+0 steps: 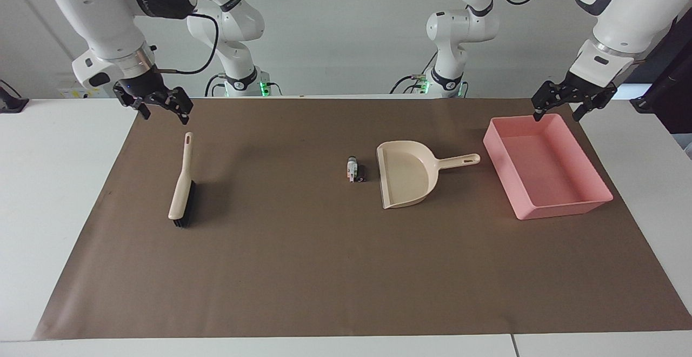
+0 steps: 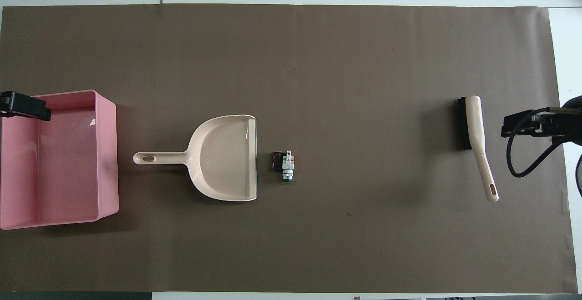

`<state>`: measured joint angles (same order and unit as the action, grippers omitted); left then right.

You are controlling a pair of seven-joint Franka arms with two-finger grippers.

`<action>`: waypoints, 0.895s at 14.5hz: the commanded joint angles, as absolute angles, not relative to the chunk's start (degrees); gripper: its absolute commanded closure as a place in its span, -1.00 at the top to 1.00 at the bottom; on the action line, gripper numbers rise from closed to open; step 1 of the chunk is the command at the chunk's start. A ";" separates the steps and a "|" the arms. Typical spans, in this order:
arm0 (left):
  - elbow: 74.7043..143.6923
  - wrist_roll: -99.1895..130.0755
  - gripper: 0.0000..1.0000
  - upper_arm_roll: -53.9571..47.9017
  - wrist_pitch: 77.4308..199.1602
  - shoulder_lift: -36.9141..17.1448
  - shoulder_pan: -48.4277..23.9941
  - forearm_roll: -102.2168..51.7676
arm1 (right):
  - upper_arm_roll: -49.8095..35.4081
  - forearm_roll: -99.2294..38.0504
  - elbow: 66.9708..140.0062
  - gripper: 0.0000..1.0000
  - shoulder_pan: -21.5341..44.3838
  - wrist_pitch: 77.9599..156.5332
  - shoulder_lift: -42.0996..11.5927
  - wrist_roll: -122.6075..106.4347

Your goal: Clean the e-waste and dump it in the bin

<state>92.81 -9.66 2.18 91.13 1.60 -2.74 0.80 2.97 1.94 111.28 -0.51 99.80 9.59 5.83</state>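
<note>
Right gripper (image 1: 160, 106) open, empty, near brush (image 1: 181, 186) head; brush runs 12-to-6 on facing view; left gripper (image 1: 562, 106) open over bin (image 1: 546, 165) rim, waiting; scraps (image 1: 355, 170) beside dustpan (image 1: 408, 179) mouth, mid-table.

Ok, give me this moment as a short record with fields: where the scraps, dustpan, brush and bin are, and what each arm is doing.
e-waste: small scraps on the brown mat, just outside the dustpan's open edge
dustpan: flat on the mat, its handle pointing toward the bin
bin: pink tray at the left arm's end of the table, nothing visible inside
brush: lying at the right arm's end, untouched
right gripper: open, raised above the mat near the brush's bristle end
left gripper: open, raised over the bin's rim, holding nothing
</note>
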 commanded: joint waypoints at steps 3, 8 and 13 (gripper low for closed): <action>95.61 -26.77 0.96 2.02 94.22 1.67 -4.91 1.14 | 2.55 1.05 129.45 1.00 -5.09 114.76 13.12 -2.10; 103.17 -51.80 0.95 2.02 99.92 2.11 -9.92 1.14 | 2.55 0.97 137.45 1.00 -7.47 128.30 8.97 -3.96; 112.40 -71.86 0.93 2.11 108.44 1.85 -13.62 1.40 | 2.55 0.79 140.62 0.99 -8.17 131.22 7.74 -5.97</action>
<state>108.03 -64.69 1.31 104.36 0.86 -12.56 0.80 3.05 1.94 139.18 -6.66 129.68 7.51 -2.75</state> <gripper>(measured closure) 0.026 0.000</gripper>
